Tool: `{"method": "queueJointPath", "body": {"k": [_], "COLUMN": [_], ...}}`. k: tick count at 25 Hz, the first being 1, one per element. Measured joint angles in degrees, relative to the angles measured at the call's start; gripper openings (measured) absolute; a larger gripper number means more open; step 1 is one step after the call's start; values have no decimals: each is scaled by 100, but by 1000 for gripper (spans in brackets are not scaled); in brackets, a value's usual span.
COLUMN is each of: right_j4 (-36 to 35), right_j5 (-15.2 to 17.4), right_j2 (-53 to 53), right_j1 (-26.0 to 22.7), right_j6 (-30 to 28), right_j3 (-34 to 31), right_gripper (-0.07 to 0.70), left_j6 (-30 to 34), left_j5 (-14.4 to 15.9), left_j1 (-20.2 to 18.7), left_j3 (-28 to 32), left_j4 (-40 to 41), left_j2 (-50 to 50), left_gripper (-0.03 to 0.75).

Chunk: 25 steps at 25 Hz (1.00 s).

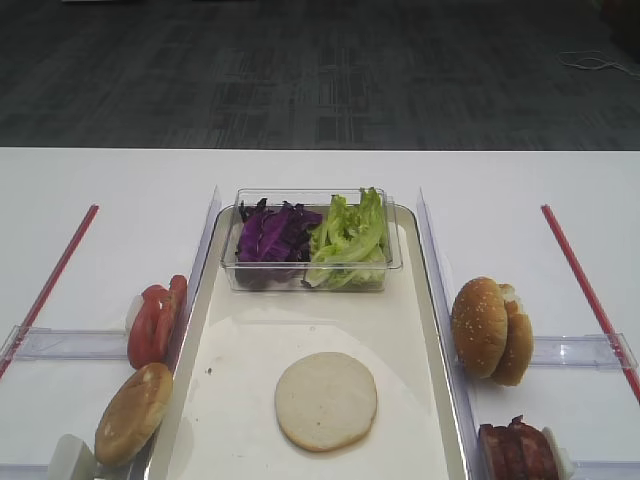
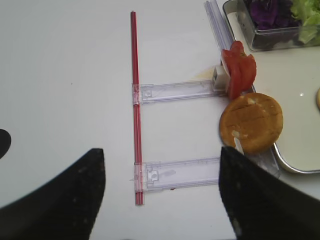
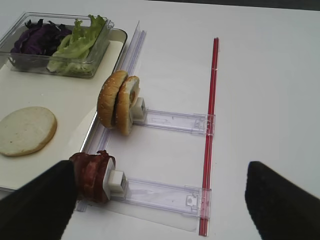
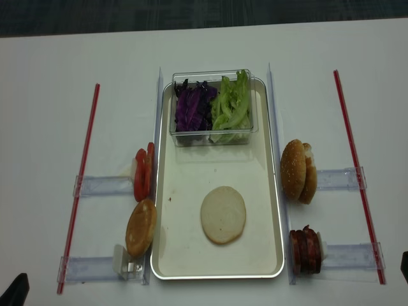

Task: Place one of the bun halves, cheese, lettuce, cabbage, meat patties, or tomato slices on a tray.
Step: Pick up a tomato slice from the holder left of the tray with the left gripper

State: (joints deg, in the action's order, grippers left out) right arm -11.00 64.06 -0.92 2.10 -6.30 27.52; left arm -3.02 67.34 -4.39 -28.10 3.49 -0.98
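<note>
With a pale bun half point(image 1: 326, 400) already on the tray point(image 1: 415, 300), the partly open left end effector point(image 2: 162, 192), empty beside the tray's left rim, should straddle one upright tomato slice point(image 2: 239, 70) squarely.

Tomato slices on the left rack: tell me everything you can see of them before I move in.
The tomato slices are thin red rounds standing on edge, packed face to face on a clear plastic rail just outside the tray's left rim. A small white block backs them on the outer side. A bun half leans nearby, toward the camera. No gripper touches them.
</note>
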Motion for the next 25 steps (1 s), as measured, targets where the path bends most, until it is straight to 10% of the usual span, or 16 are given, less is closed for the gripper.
{"method": "queueJointPath", "body": {"k": [25], "right_j4": [0], "right_j5": [0], "right_j2": [0], "right_j1": [0], "right_j6": [5], "right_j3": [0], "right_gripper": [670], "left_j6": [-10], "left_j5": [0], "left_j1": [0], "left_j3": [0], "left_j4": [0], "left_j2": [0], "left_gripper": [489]}}
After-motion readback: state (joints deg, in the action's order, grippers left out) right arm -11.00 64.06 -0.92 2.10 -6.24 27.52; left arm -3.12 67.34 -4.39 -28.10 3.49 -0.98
